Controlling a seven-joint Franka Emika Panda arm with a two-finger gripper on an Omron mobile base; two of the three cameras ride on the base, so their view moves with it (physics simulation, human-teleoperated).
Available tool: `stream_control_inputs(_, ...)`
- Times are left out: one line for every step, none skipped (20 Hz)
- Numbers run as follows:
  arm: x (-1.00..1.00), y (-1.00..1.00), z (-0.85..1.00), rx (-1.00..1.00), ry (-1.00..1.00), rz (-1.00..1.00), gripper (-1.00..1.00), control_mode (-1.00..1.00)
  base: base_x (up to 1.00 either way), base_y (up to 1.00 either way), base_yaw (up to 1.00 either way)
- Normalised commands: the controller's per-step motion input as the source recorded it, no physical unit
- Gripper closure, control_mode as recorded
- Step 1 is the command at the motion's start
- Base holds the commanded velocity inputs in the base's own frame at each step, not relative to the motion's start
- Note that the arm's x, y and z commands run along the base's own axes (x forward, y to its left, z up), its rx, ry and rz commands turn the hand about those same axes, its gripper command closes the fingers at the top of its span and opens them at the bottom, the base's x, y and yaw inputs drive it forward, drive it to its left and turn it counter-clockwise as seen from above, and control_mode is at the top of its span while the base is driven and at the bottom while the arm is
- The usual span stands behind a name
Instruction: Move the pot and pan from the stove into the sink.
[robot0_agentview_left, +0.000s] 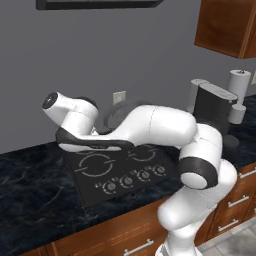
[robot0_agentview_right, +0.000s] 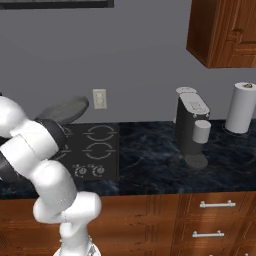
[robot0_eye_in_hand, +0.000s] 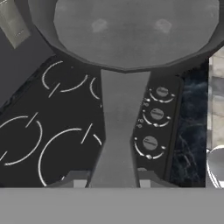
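The pan, shallow and grey, hangs tilted above the stove. Its long handle runs down between my fingertips, and my gripper is shut on that handle. From the right base view the pan floats over the back of the black cooktop, just off my forearm. In the left base view the pan is mostly hidden behind my arm, above the stove. The pot and the sink are out of view.
A row of round knobs lines the stove's front. A coffee machine and a paper towel roll stand on the dark counter to the right. A wall outlet sits behind the stove, below a dark hood.
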Motion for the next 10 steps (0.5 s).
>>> stream_control_inputs(-0.99, -0.70, 0.31, 0.03, -0.13, -0.01, 1.00, -1.00, 0.00, 0.00, 0.00)
stream_control_inputs(-1.00, -0.70, 0.31, 0.04, -0.13, 0.00, 1.00, -1.00, 0.00, 0.00, 0.00)
stream_control_inputs(-1.00, -0.69, 0.31, 0.04, -0.14, 0.00, 1.00, -1.00, 0.00, 0.00, 0.00)
stream_control_inputs(-1.00, -0.69, 0.33, 0.05, -0.15, 0.01, 1.00, -1.00, 0.00, 0.00, 0.00)
stream_control_inputs(-0.97, -0.63, 0.35, 0.05, -0.14, 0.03, 1.00, -1.00, 0.00, 0.00, 0.00)
stream_control_inputs(-0.94, -0.61, 0.38, 0.06, -0.13, 0.06, 1.00, -1.00, 0.00, 0.00, 0.00)
stream_control_inputs(-0.93, -0.58, 0.39, 0.06, -0.13, 0.08, 1.00, -1.00, 0.00, 0.00, 0.00)
stream_control_inputs(-0.92, -0.56, 0.40, 0.07, -0.12, 0.10, 1.00, -1.00, 0.00, 0.00, 0.00)
stream_control_inputs(-0.89, -0.52, 0.40, 0.06, -0.11, 0.11, 1.00, -1.00, 0.00, 0.00, 0.00)
stream_control_inputs(-0.83, -0.46, 0.39, 0.06, -0.09, 0.13, 1.00, -1.00, 0.00, 0.00, 0.00)
